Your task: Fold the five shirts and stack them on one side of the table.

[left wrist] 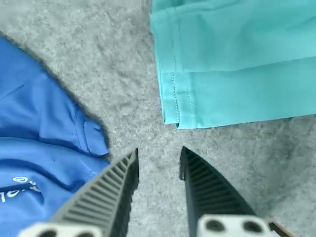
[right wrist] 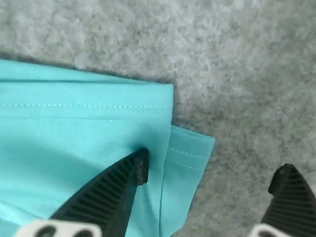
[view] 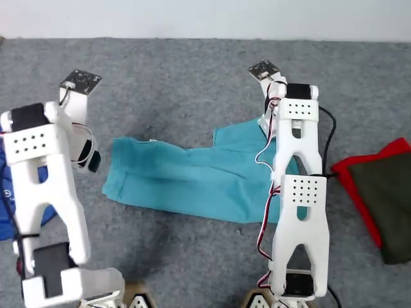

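Teal shirt (view: 186, 183) at the centre of the high view, lying as a long band with doubled layers along its hems, its long axis running left to right across the frame. The right gripper (right wrist: 215, 170) stands over the band's upper right corner: its jaws are spread wide and hold nothing, one finger (right wrist: 123, 182) above the cloth and the other above the bare covering, so that the hemmed edge lies between them. The left gripper (left wrist: 158, 155) hangs just off the band's left end, over bare covering between the teal hem and the blue shirt (left wrist: 39, 148). Its jaws are parted only narrowly and are likewise empty. Each arm is therefore nearest its own end of the band, and a fold across the long axis would probably start from a grasp at the right corner, which the wide jaws already straddle. At the right edge of the frame a red shirt (view: 359, 186) lies under a dark olive shirt (view: 388, 192), well apart from the teal one and apparently the stack in progress. The table is covered in grey carpet-like fabric (view: 192, 77); a pale strip (view: 192, 16) borders it along the top of the frame.
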`<state>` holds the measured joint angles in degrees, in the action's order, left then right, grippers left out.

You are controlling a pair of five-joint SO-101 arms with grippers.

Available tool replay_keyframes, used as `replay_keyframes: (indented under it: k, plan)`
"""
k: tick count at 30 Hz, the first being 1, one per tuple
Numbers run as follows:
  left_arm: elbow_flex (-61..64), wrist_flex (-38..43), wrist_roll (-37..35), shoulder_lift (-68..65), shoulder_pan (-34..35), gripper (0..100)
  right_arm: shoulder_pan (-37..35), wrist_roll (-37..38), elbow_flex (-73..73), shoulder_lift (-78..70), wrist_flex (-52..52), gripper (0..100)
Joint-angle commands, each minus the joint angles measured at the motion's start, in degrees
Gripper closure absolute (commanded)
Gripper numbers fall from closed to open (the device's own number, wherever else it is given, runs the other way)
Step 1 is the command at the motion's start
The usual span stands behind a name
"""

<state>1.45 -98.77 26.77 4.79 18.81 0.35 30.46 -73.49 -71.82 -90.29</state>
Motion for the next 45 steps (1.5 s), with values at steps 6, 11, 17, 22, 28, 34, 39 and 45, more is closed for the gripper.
replay_keyframes:
  k: [6,11,17,22,28,34,39,45]
  plan:
    - [5.1,-1.8,0.4,6.9,-0.5,87,-1.5,11.9,-0.1,-1.1,1.1,93.1]
    - [8.6,-1.8,0.4,9.1,-0.4,87,-1.3,12.5,-0.1,-1.1,0.0,94.3]
    - [9.1,-1.8,0.4,11.9,-0.4,87,-0.9,12.5,-0.4,-0.6,-1.8,99.1]
    - [9.1,-1.8,0.4,12.9,-0.3,87,-1.0,12.5,-4.1,1.0,-8.6,99.0]
    - [9.4,-1.8,0.4,12.7,-0.3,87,-0.3,12.1,-9.9,4.6,-13.0,99.0]
    - [15.3,-1.8,0.4,12.9,-0.3,87,0.0,12.3,-7.0,12.7,-13.0,99.0]
    - [18.5,-1.7,0.4,12.9,-0.3,87,-0.1,12.6,8.4,22.2,-12.9,99.0]
    - [18.4,-1.7,0.5,12.9,-0.5,87,-1.4,21.0,35.2,36.9,-12.8,99.0]
